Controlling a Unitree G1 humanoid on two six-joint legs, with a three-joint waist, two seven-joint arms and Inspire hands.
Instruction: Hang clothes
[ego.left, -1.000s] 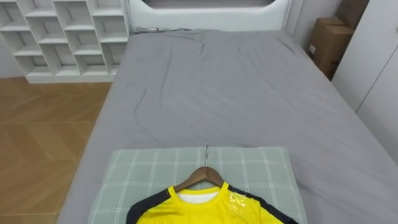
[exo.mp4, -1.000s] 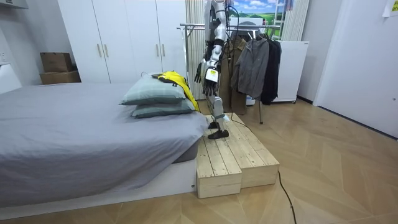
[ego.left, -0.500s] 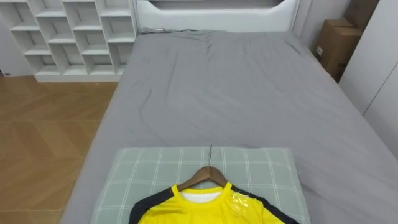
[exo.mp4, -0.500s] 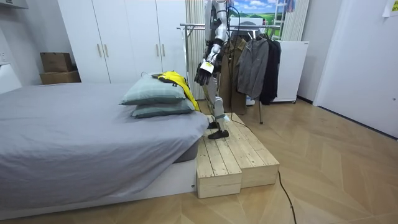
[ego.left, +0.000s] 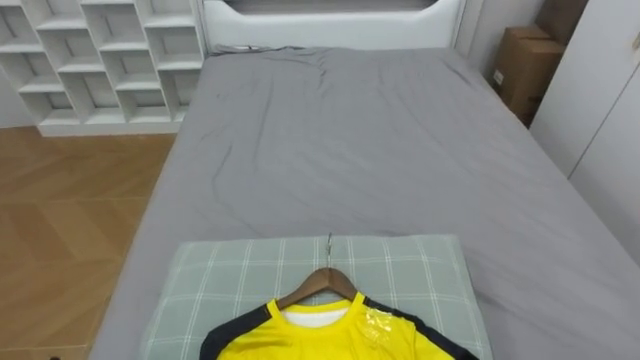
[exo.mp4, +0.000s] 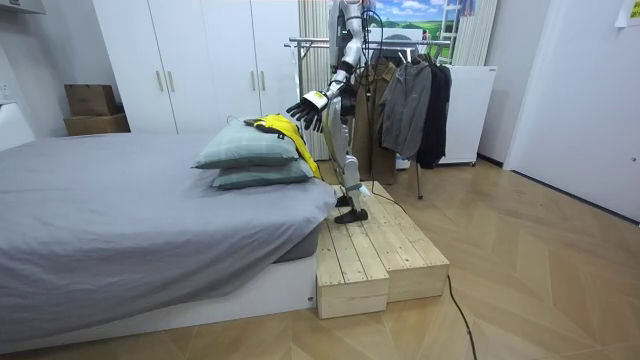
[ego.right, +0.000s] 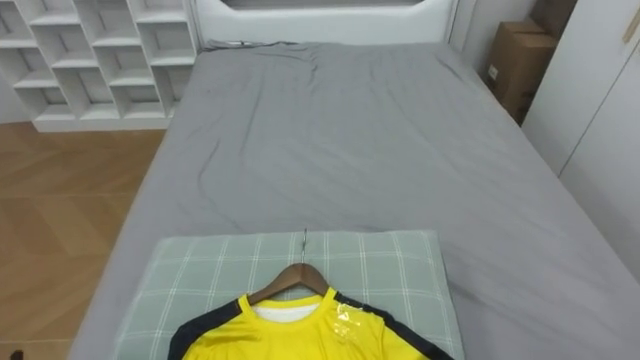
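A yellow shirt (ego.left: 318, 338) with dark shoulder stripes lies on a wooden hanger (ego.left: 325, 283), spread over a green checked pillow (ego.left: 405, 270) at the near end of the grey bed (ego.left: 350, 140). The hanger's metal hook (ego.left: 330, 245) points toward the headboard. In the room view I stand on a wooden platform (exo.mp4: 372, 250) at the bed's end, facing the bed. My left hand (exo.mp4: 306, 104) is stretched forward, open with fingers spread, just above the shirt (exo.mp4: 279, 126) on the stacked pillows (exo.mp4: 245, 152), apart from it.
Behind me stands a clothes rack (exo.mp4: 312, 42) with dark jackets (exo.mp4: 405, 100) hanging on it. White cube shelves (ego.left: 100, 60) stand left of the bed, a cardboard box (ego.left: 520, 62) and white wardrobes right of it. Wooden floor runs along the bed's left side.
My left arm has swung up from beside my thigh and now reaches out over the shirt. The eye view shifted slightly; the shirt and hanger lie as before.
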